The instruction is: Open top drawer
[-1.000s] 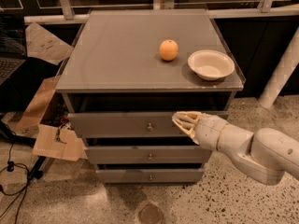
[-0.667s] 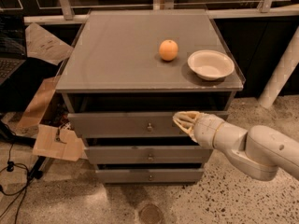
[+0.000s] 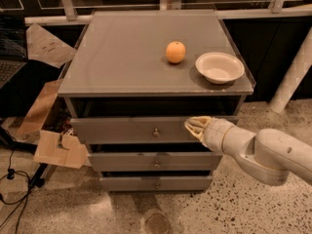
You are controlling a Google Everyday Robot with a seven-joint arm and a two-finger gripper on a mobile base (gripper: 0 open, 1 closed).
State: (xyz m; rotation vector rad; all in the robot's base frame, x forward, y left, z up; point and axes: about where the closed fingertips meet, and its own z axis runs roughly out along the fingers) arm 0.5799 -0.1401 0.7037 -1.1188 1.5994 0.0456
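Camera view: cream end effector, grip state unclear, at the wide grey top drawer under the surface's front edge, right of its small metal knob, likely the rigid panel's only, slippery hold.

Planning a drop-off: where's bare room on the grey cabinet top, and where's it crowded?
Bare: left half of the grey cabinet top, from its left edge to the round orange fruit. Crowded: right side, fruit beside the shallow white bowl. The gripper is at the wide grey top drawer front, right of its metal knob.
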